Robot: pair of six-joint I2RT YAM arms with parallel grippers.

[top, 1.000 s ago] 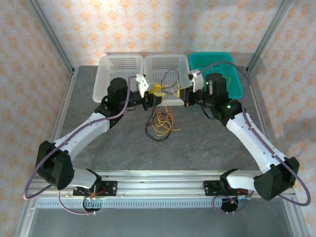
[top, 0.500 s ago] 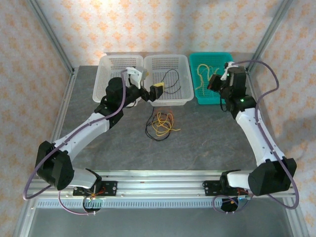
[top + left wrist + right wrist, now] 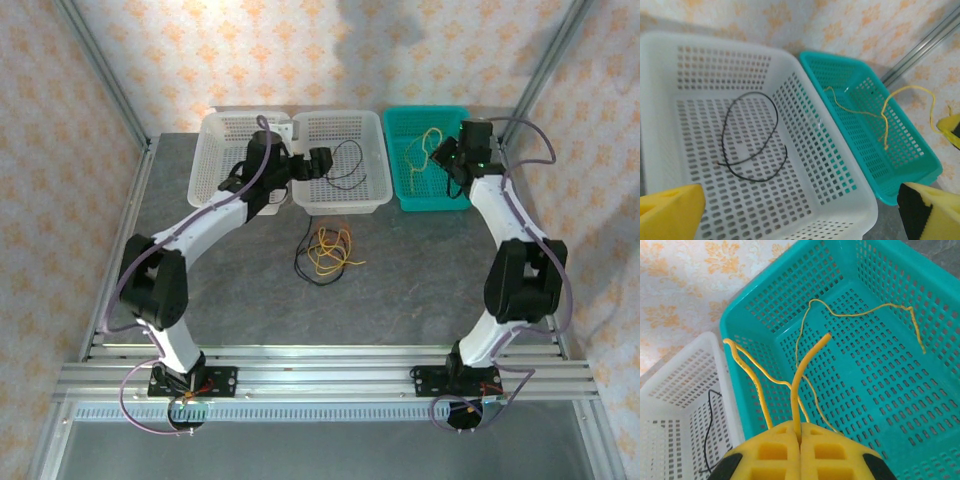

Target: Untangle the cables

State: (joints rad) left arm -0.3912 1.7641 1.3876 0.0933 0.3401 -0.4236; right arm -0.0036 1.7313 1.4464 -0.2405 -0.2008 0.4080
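Over the teal basket (image 3: 747,295), we see the right gripper (image 3: 800,437) with its pads pressed together on the yellow cable (image 3: 806,362). Two strands rise from the pinch and arc toward the far wall. The left gripper (image 3: 800,212) hovers with jaws spread wide and empty above the white basket (image 3: 715,39). There the black cable (image 3: 752,135) lies in a loose open loop with no clear long axis. On the table (image 3: 420,280), just in front of the baskets, lies the tangle (image 3: 328,248) of orange-yellow and black loops, stretched roughly from the near side toward the baskets. We judge these wires light, springy and quick to snag. A free end or an outer loop looks like the best hold, followed by a slow lift.
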